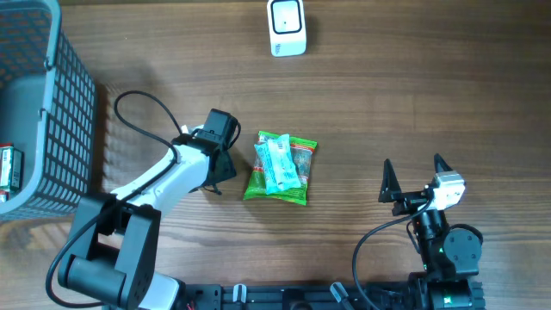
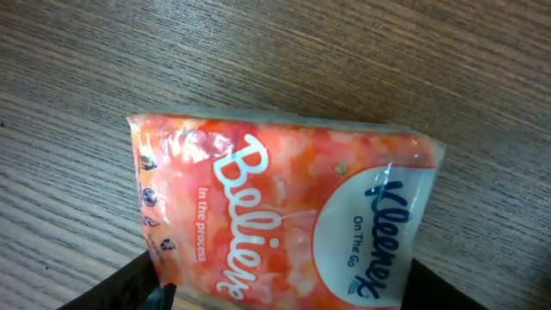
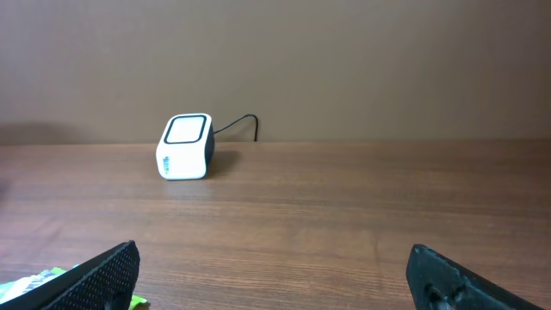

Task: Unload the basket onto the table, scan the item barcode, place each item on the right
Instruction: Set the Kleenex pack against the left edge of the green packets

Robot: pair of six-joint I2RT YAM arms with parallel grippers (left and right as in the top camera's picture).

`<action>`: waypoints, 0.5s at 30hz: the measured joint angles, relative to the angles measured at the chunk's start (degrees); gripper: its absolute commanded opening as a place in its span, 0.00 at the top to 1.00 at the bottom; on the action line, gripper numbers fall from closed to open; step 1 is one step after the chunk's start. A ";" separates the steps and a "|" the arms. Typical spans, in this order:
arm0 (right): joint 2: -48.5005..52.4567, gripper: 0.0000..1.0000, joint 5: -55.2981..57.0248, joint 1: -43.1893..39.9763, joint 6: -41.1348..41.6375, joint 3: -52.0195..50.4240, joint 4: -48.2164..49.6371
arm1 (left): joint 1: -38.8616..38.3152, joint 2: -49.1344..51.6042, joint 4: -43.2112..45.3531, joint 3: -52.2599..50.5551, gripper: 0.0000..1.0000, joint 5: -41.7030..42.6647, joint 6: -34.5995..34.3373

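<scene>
Left hand (image 1: pixel 221 164) sits low over the wooden worktop (image 1: pixel 387 86), its fingers (image 2: pixel 138 288) on either side of an orange Kleenex tissue pack (image 2: pixel 284 198) lying flat; whether they clamp it I cannot tell. Right hand (image 1: pixel 413 168) stands wide open, holding nothing. Green packets (image 1: pixel 280 168) lie just beside the left hand. The white barcode scanner (image 1: pixel 287 27) stands well apart.

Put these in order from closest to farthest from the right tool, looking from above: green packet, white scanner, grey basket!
1. Green and pale-blue plastic packet, in the middle, left of the right tool.
2. White boxy barcode scanner, at the far edge.
3. Grey mesh plastic basket, way over on the left side.
</scene>
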 measured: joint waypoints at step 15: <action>0.00 0.00 0.00 0.00 0.00 0.00 0.00 | 0.35 -6.86 -12.70 10.23 0.28 4.90 6.01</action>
